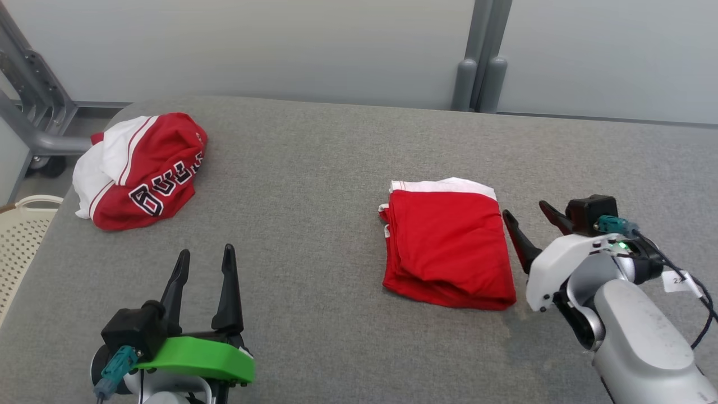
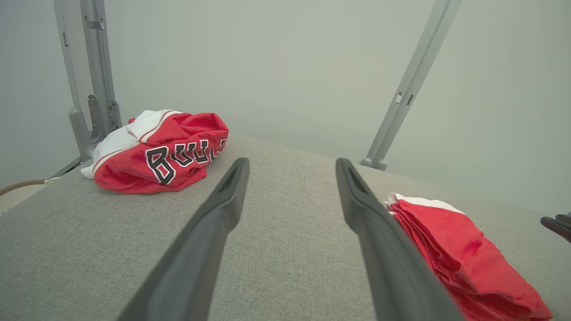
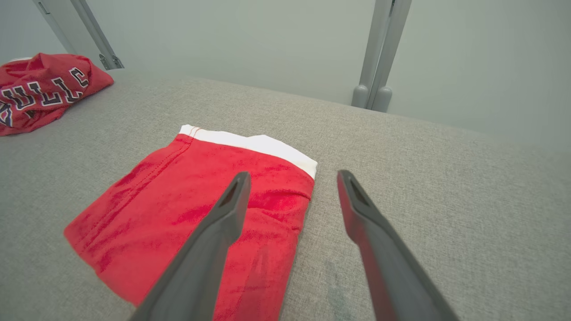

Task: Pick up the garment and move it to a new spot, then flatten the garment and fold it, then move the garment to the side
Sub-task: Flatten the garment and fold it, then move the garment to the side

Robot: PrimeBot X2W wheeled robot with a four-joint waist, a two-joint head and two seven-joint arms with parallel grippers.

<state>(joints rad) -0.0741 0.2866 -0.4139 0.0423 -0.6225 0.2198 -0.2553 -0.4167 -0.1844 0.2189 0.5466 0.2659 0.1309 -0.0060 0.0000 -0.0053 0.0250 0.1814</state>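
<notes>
Basically near the end: the folded red knit garment with a white band (image 1: 449,247) lies as a neat, flat rectangle right of centre on the grey woven-fabric worktop (image 1: 314,185), layers stacked at its left edge, white band at the far end. Pick-up, flatten and fold look done, and it still lies near the middle, so the move to the side is left. The right gripper (image 1: 525,209) is just beside the garment's right edge, dark fingers spread wide, holding nothing. The left gripper (image 1: 206,251) is at the near left, well apart from it, also wide open and empty. A crumpled red-and-white jersey with black block lettering (image 1: 143,171) sits bunched at the far left corner, soft and lumpy; can't tell whether it's next. A cream perforated plastic basket (image 1: 22,235) sits off the left edge.
</notes>
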